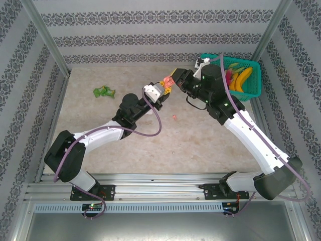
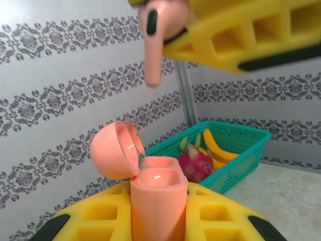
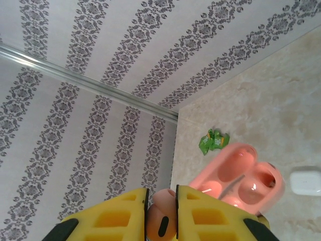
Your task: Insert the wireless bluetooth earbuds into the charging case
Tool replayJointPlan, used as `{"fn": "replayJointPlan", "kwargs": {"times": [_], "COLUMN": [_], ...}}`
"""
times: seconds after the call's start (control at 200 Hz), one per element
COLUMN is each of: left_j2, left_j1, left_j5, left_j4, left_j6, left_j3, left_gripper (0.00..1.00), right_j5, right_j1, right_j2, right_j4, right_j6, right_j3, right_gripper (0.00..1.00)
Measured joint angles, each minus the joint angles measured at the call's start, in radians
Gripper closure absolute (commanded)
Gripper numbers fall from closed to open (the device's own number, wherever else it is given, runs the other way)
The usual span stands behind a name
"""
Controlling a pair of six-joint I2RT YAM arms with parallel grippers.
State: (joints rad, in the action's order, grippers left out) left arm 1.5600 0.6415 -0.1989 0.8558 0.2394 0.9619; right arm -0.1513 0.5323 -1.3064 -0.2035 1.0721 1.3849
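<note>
Clamped upright in the closed left gripper [image 2: 158,223], the open pink charging case [image 2: 155,196] is being presented to a pink earbud [image 2: 153,47], not yet touching it and seemingly light, rigid and slippery, which is being pinched at its bulbous head by the right gripper [image 3: 161,201], stem left free.

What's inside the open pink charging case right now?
Both sockets of the pink case look empty; a pink earbud hangs above it in the right gripper. The left gripper covers the case's lower body.

In the left wrist view an earbud [image 2: 153,50] hangs above the charging case [image 2: 155,201]; a basket [image 2: 246,155] stands behind, at right.
</note>
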Motion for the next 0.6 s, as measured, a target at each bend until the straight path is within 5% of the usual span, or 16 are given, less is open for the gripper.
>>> {"fn": "replayJointPlan", "kwargs": {"times": [0.6], "left_j2": [0.003], "left_j1": [0.0], "left_j5": [0.032], "left_j4": [0.052], "left_j6": [-0.013], "left_j3": [0.021], "left_gripper": [1.0], "right_j5": [-0.008], "right_j1": [0.001], "right_j2": [0.003], "right_j4": [0.117], "right_j6": [0.09], "right_j3": [-0.077], "right_gripper": [0.82]}}
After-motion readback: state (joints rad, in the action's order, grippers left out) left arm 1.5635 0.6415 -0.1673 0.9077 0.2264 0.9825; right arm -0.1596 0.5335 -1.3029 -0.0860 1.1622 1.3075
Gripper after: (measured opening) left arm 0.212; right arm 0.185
